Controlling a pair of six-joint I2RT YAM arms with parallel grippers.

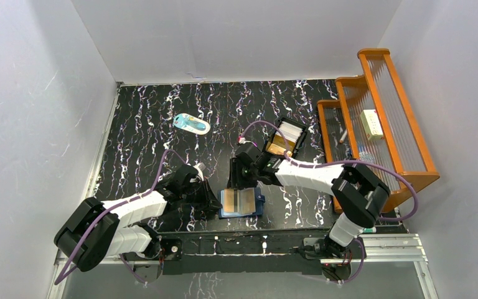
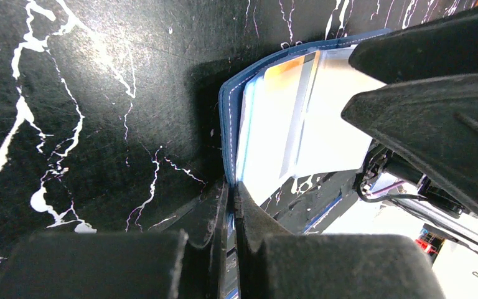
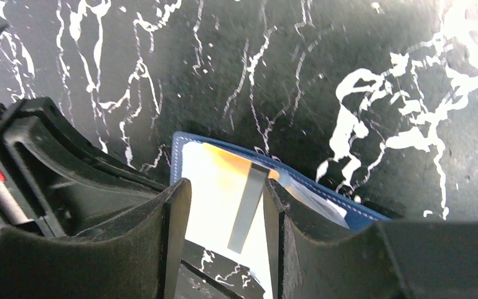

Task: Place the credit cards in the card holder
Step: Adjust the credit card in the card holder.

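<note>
1. Top view: the card holder lies open right by the table's near edge, with the right gripper at its far edge. Far-right of it, the black tray carries white and tan credit cards.
2. Left wrist: the left gripper is clamped tight on the holder's blue rim.
3. Right wrist: the right gripper has its jaws partly open over the holder, and a golden-tan card sits in it.
</note>
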